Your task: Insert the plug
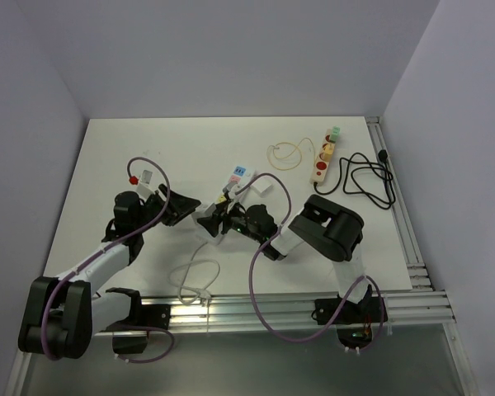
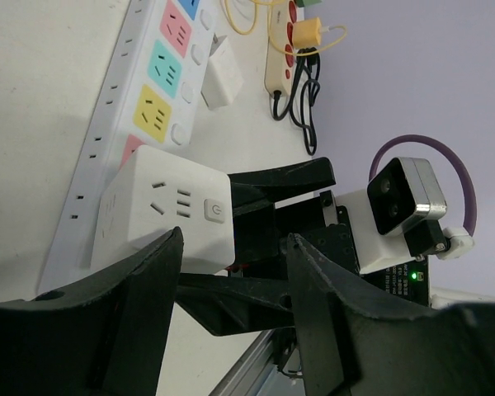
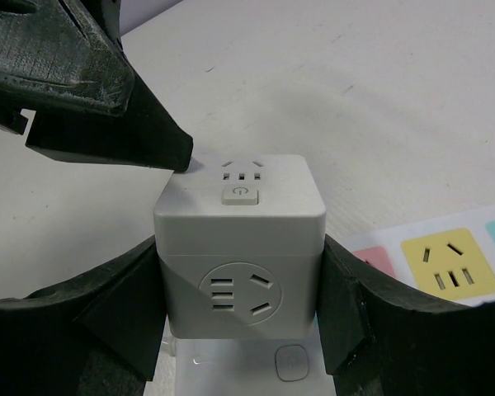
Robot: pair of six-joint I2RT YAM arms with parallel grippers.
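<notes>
- Currently your right gripper (image 3: 239, 307) has its jaws pinching the cube adapter (image 3: 239, 247) by two opposite sides, switch face up.
- The cube sits mid-worktop, right over the near end of the white power strip (image 1: 236, 176). The pink socket (image 3: 370, 261) shows just beside it, next along the strip.
- The strip's long axis runs from the cube toward the far edge, angled slightly toward the far right corner. As I read it, the insert is a straight push down into the end socket.
- You can't tell whether the prongs are already partly in, because the underside is hidden.
- Your left gripper (image 2: 235, 256) has its jaws spread and holds nothing. One fingertip (image 3: 161, 148) is at the cube's top corner on the left-edge side.
- The right arm is on the part, so I'd press with that one.
</notes>
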